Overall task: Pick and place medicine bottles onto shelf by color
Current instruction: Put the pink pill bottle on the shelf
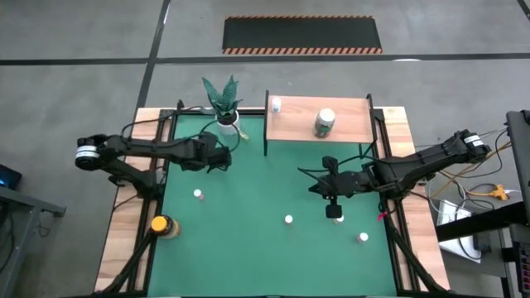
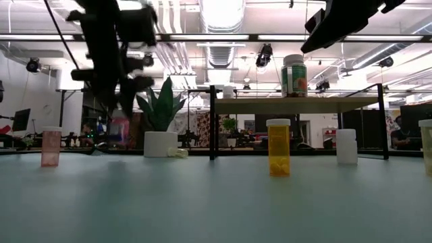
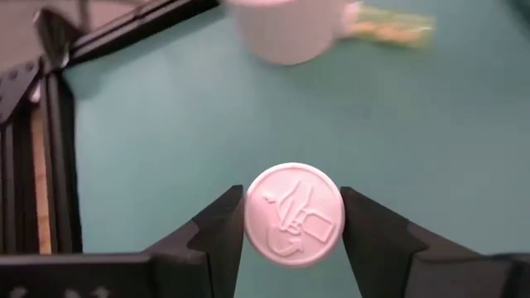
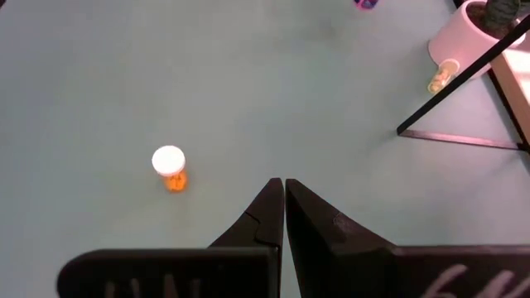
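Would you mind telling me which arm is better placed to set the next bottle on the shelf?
Left. Its hand already grips a white-capped bottle near the plant pot, beside the shelf. The right hand is shut and holds nothing, over the mat near an orange bottle.

The surface [image 1: 248, 248] is covered with a smooth, matt green mat, edged in pale wood. The shelf [image 1: 298, 124] is light wood on thin black metal legs. The white bottle cap [image 3: 294, 214] looks like embossed matt plastic, between matt black fingers [image 3: 217, 236].
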Tool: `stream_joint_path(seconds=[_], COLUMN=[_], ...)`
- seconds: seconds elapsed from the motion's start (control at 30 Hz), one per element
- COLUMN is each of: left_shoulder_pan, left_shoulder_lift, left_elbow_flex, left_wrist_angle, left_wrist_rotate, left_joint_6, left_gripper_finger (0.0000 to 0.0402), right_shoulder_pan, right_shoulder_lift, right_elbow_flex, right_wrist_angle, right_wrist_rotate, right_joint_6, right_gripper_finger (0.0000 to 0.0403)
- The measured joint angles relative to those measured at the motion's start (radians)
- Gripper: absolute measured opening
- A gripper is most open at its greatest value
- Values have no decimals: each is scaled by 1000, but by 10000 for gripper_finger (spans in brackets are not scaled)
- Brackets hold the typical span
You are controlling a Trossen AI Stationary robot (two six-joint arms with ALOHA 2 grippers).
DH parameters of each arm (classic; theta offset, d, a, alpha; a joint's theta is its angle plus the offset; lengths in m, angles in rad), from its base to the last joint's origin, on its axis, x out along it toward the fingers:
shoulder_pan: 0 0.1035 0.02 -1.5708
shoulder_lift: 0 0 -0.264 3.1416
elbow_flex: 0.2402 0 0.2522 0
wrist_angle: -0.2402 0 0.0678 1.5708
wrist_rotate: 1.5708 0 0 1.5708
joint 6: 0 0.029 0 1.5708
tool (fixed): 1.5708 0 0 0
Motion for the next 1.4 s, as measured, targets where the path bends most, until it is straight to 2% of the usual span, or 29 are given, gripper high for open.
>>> stream_joint_path(seconds=[0.23,0.4,0.57,0.77,0.87,0.97,1.1,1.4], left_shoulder_pan=[-191,-278,-294,-233,-187,-127,-54,11], left_shoulder_lift=[24,93,213,343,373,385,403,489], left_elbow_flex=[240,428,622,797,834,838,830,820], left_wrist_angle=[-133,-128,-108,0,94,174,227,304], left_wrist_rotate=[21,17,-43,-70,-60,-12,52,59], left_joint_6=[10,137,362,650,756,793,788,733], left_gripper_finger=[160,161,161,162,162,162,162,162], right_shoulder_pan=[0,0,12,56,86,113,144,159], right_shoulder_lift=[0,0,0,-9,-20,-33,-45,-45], right_elbow_flex=[-4,-4,-5,-5,-5,-5,-5,-7], right_wrist_angle=[-5,-31,-58,-58,-60,-59,-57,-53], right_wrist_rotate=[0,0,0,0,0,0,8,8], right_joint_6=[-11,-13,-8,4,19,28,38,49], right_gripper_finger=[8,8,8,9,8,9,9,9])
